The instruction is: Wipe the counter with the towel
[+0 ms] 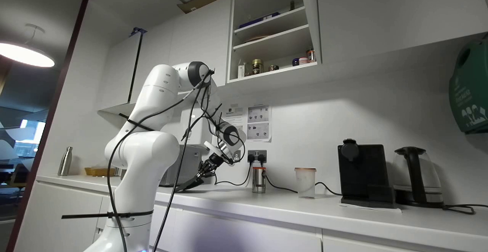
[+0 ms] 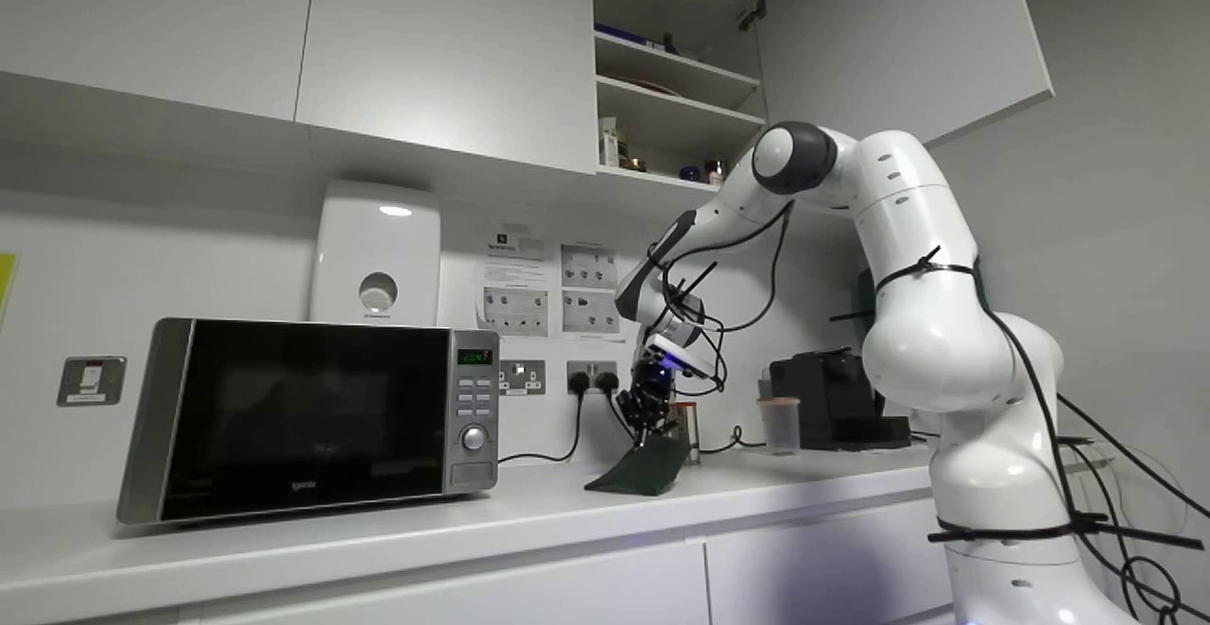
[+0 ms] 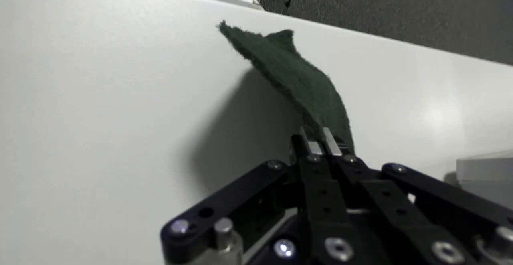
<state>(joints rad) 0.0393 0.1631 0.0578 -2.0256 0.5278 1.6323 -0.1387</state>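
Note:
The towel is a dark green-grey cloth and shows in the wrist view (image 3: 298,76) and in both exterior views (image 1: 190,183) (image 2: 647,470). My gripper (image 3: 318,138) is shut on one edge of the towel, with cloth between the fingertips. The gripper also shows in both exterior views (image 1: 201,175) (image 2: 644,436), tilted down just above the counter. The towel hangs from the fingers and spreads toward the counter's front edge. In the exterior views its lower part appears to touch the counter (image 1: 244,202) (image 2: 558,516); the white counter also fills the wrist view (image 3: 120,96).
A microwave (image 2: 312,417) stands beside the towel. On the other side are a metal canister with a red rim (image 1: 259,180), a plastic tub (image 1: 305,183), a black coffee machine (image 1: 364,174) and a kettle (image 1: 417,175). Cables run along the wall. An open cupboard (image 1: 272,34) hangs above.

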